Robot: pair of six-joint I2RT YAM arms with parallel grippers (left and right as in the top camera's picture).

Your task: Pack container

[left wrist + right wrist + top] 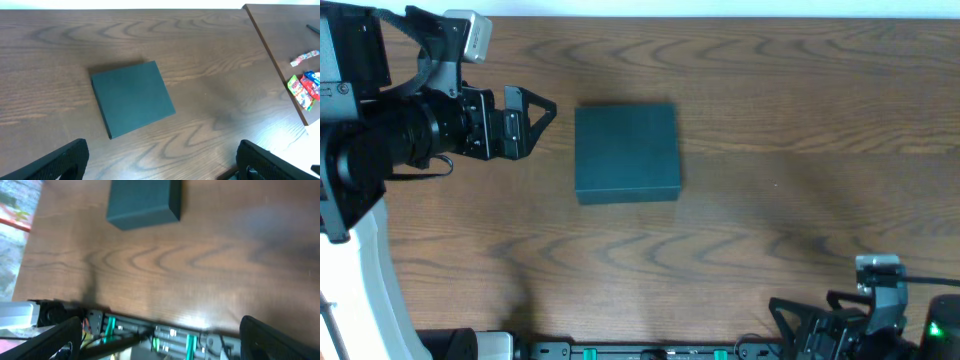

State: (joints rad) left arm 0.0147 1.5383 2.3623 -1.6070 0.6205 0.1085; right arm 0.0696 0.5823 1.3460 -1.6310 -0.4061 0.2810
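Container [627, 153] sits flat on the desk [770, 120], left of centre, lid down and flush. No gap shows at any edge in any view.

Left gripper [535, 125] is just beside the container's left face, pointed at it but not touching. Its fingers [65, 157] are spread wide with nothing between them. Right gripper [805, 315] is low at the near right edge of the desk, well apart from the container, also spread wide and empty. The right wrist view is blurred, so don't trust it for fine alignment.

Snack packs [303, 90] lie on a side desk [280, 50] off to one side. None are on the main desk. I can't tell whether the container is full or empty.

My read: if packing is still ahead, the step in hand is getting the lid open.

- Find the free edge first. I can't tell from here which side carries the hinge, since the top looks uniform.
- Matte cardboard on smooth wood will probably slide. Brace one side with one gripper before the other lifts.
- Come in low and level at the lid's seam. Catch only the flap lip, not the wall below it.
- Lift slowly in an arc about the hinge. A straight pull up would likely drag the whole container.
- Leave the flap fully folded back so it doesn't drop shut while items are fetched.
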